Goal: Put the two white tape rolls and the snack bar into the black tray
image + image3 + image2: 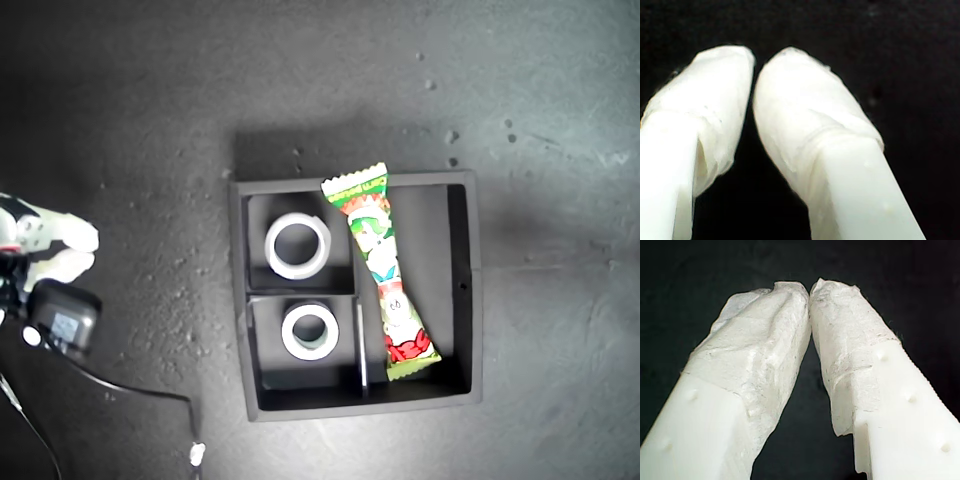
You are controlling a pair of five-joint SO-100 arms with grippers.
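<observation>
Tools come first: my first tool point(809, 290) has its two white tips pressed together with nothing between them. My second tool point(754, 70) is almost closed too, with only a thin dark line between its tips, and it holds nothing. Both wrist views show only dark behind the tips.

All three things sit in the black tray point(475, 290) on the table point(560, 100). The plain white roll point(272, 245) lies flat in the small box nearer the top of the exterior view. The other white roll point(290, 335) lies flat in the small box below it. The snack bar point(383, 270) lies a bit slanted in the long box. Its top end rests up on the tray's wall, and its bottom end is down inside.

So I think the job is nearly done or done, and the step now is to keep out of the way. One arm point(50, 245) shows at the exterior view's left, well apart from the tray. I cannot tell which arm it is.

To do this well, keep both tools up and away from the tray. Move slowly, so nothing bumps the tray wall. Watch the black wire point(130, 385) on the table near that arm, so it does not drag. If the snack bar must lie flat, one soft push on its top end could be enough.
</observation>
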